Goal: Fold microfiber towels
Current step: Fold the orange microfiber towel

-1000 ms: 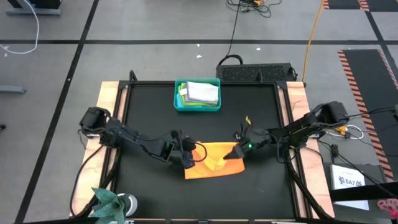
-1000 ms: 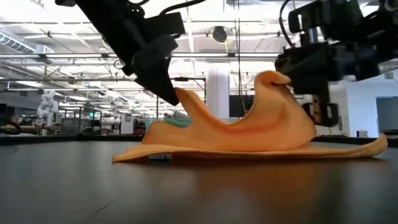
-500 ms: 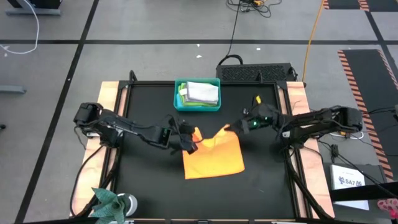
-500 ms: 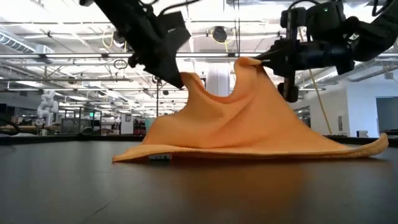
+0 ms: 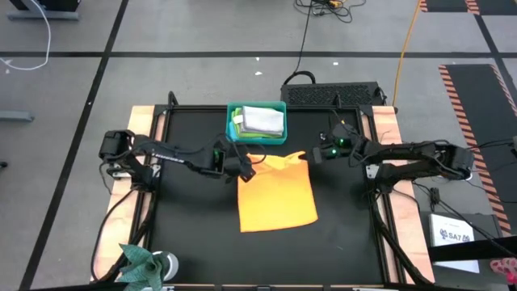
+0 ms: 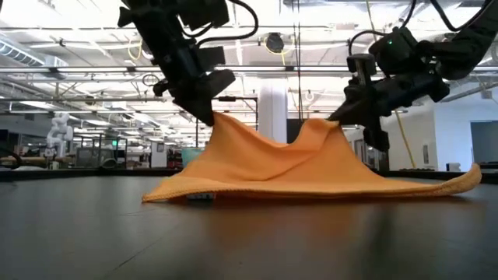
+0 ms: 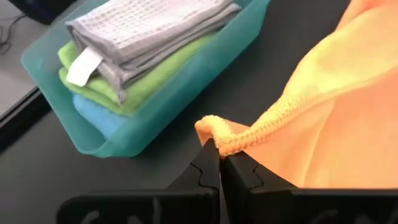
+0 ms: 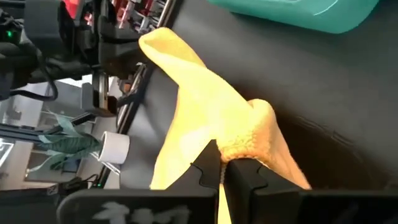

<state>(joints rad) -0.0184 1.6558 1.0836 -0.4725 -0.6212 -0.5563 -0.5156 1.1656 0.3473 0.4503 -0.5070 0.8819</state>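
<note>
Orange-yellow microfiber towel, a soft square cloth, lies on the black worktop just in front of the teal plastic bin. It looks light and limp, since it sags between its two lifted corners. The corners seem the best places to hold it. The left tool is pressed together on one corner near the bin, and the right tool pinches the other. Inside the bin are folded cloths: a light grey on top, then lime green, then light blue.
</note>
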